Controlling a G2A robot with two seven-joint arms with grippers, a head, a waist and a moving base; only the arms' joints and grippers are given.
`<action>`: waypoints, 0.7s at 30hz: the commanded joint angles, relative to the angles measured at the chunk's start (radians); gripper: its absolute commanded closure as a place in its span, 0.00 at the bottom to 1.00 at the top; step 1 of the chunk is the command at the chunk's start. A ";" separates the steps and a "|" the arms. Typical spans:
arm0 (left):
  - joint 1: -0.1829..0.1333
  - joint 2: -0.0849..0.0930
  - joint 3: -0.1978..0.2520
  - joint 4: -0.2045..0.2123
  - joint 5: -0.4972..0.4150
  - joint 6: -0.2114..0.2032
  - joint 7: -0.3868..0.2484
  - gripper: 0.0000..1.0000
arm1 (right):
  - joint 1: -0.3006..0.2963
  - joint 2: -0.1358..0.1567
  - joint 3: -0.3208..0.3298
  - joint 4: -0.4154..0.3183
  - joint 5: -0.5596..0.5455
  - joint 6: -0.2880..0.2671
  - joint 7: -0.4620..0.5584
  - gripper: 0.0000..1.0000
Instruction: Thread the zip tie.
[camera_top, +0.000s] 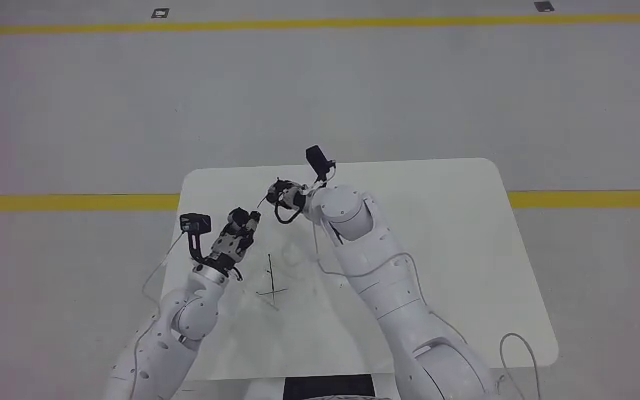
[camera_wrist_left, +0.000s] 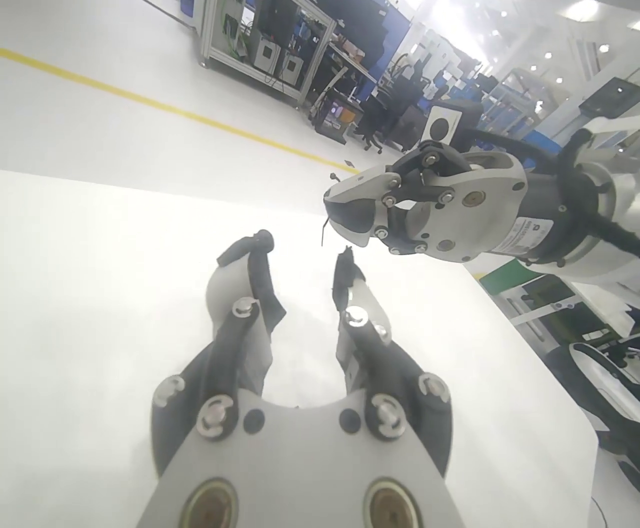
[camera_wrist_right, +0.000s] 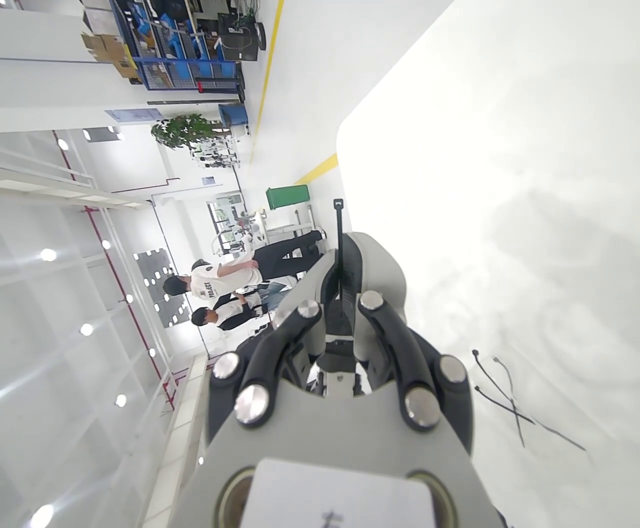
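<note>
The white, round-cornered tabletop (camera_top: 450, 230) has both hands over its half toward 9 o'clock in the top view. The right hand (camera_top: 273, 191) (camera_wrist_left: 340, 215) (camera_wrist_right: 345, 250) hangs at about 10 o'clock from the tabletop's middle, its fingers pressed together. The left hand (camera_top: 248, 217) (camera_wrist_left: 305, 250) sits near it, at roughly 8 o'clock from the right hand, with its fingers spread and nothing between them. At about 5 o'clock from the left hand, a few loose black plastic ties (camera_top: 270, 280) (camera_wrist_right: 505, 395) lie crossed over one another on the tabletop. The thin black plastic zip tie (camera_wrist_right: 339, 225) (camera_wrist_left: 324, 232) is pinched in the right hand: its strap runs between the fingers, its square head pokes out past the fingertips, and its free end hangs just beside the left hand's fingertips (camera_wrist_left: 345, 257), apart from them.
</note>
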 joint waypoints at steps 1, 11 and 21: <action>-0.001 -0.001 0.002 0.001 0.007 0.002 0.003 0.81 | 0.000 0.002 -0.006 -0.002 0.003 0.000 0.002 1.00; -0.004 -0.004 0.007 0.006 0.015 -0.001 0.007 0.78 | 0.000 0.012 -0.037 -0.005 0.018 -0.001 0.000 1.00; -0.002 -0.006 0.005 0.006 0.011 -0.010 0.006 0.75 | 0.011 0.021 -0.071 0.010 0.033 -0.003 0.014 1.00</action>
